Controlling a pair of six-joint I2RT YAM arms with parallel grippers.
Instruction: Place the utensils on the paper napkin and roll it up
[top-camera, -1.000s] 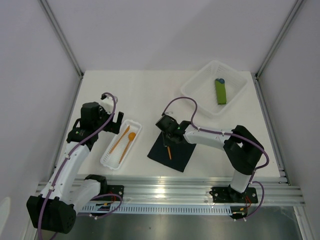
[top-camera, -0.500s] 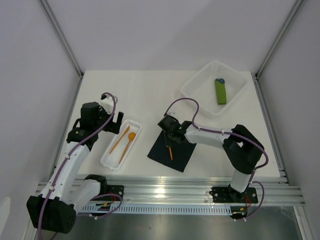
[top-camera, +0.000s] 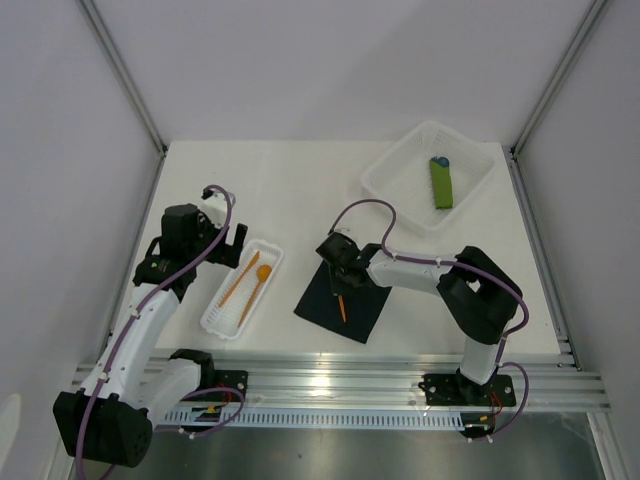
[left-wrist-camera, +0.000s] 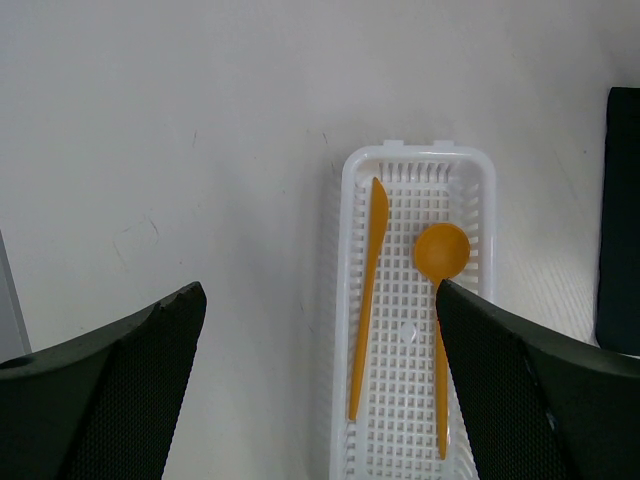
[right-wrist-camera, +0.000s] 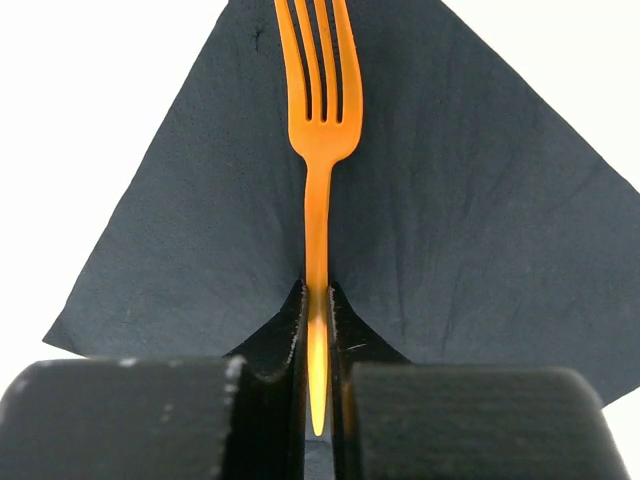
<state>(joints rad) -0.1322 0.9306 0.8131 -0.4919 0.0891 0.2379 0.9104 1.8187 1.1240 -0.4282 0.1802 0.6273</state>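
The black paper napkin (top-camera: 362, 303) lies flat on the table near the front, and it fills the right wrist view (right-wrist-camera: 200, 230). My right gripper (top-camera: 338, 279) (right-wrist-camera: 318, 295) is shut on the handle of an orange fork (right-wrist-camera: 318, 120) (top-camera: 341, 304), whose tines lie over the napkin. Two more orange utensils, a knife (left-wrist-camera: 368, 290) (top-camera: 235, 283) and a round-bowled spoon (left-wrist-camera: 441, 250) (top-camera: 262, 272), lie in a white slotted tray (left-wrist-camera: 415, 152) (top-camera: 215, 318). Above the far end of that tray my left gripper (top-camera: 232, 240) (left-wrist-camera: 318, 300) hangs open, holding nothing.
A white basket (top-camera: 395, 165) stands at the back right with a green rolled bundle (top-camera: 441, 183) inside. Grey walls close off both sides, and the metal rail with the arm bases runs along the front edge.
My right arm has shifted slightly, with the fork still over the napkin. The left arm has not moved.
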